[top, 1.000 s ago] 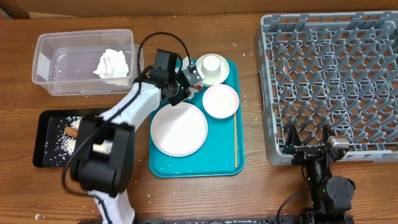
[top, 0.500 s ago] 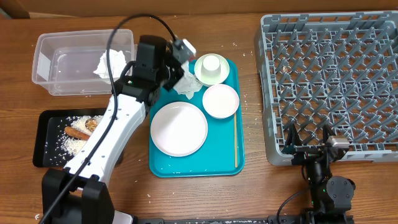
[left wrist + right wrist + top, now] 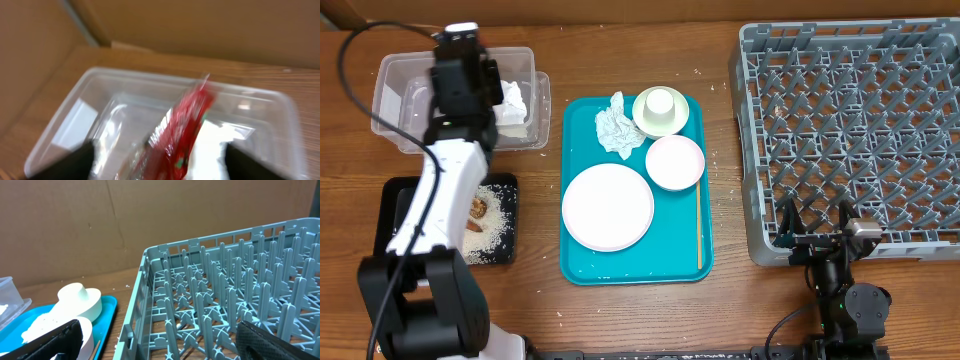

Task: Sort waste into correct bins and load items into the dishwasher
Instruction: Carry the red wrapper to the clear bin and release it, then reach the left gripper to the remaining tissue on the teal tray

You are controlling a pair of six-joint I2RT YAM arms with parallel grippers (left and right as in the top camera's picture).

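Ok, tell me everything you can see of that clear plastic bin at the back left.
The clear bin is a see-through rectangular plastic tub with rounded corners and a lipped rim, upright on the wooden table at its far left corner. Crumpled white tissue lies at its right end. The left gripper hangs open above it, a blurred red wrapper showing over the bin.

A narrow strip of bare table (image 3: 724, 190) is open between the teal tray (image 3: 675, 252) and the dish rack (image 3: 850, 130). The left arm (image 3: 445, 190) hangs over the clear bin (image 3: 395, 100) and the black tray (image 3: 392, 200), so both are partly blocked from above. The chopstick (image 3: 698, 225) lies along the tray's right edge.
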